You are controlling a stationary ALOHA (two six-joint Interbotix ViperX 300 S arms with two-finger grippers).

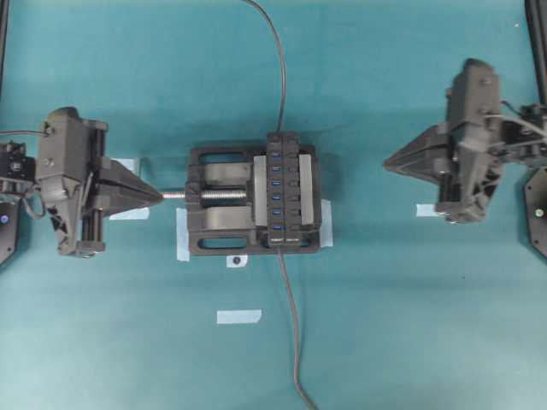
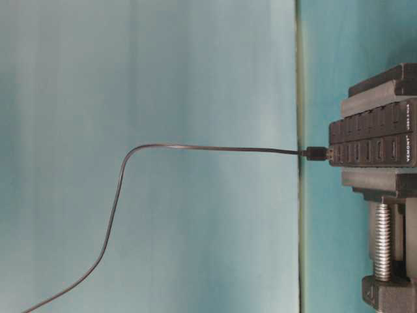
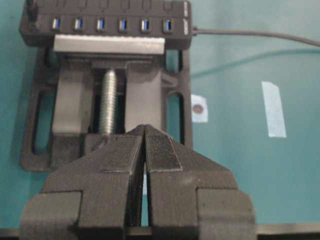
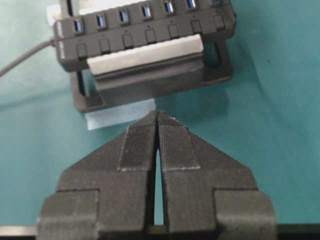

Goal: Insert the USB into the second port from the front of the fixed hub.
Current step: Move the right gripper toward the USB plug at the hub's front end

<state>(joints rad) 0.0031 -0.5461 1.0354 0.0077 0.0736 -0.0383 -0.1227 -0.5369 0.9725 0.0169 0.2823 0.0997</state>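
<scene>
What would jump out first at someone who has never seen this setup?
Dead centre on the teal table sits a black vise clamping a long black hub with a row of blue ports. A thin cable trails from each end of the hub. On either side, the left claw and right claw, both shut and empty, point inward at it.

Overhead looking down, table-level side view, wrist cameras facing fixed hub [image 1: 286, 190]

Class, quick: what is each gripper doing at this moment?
Left gripper: closed, holding nothing.
Right gripper: closed, holding nothing.
</scene>
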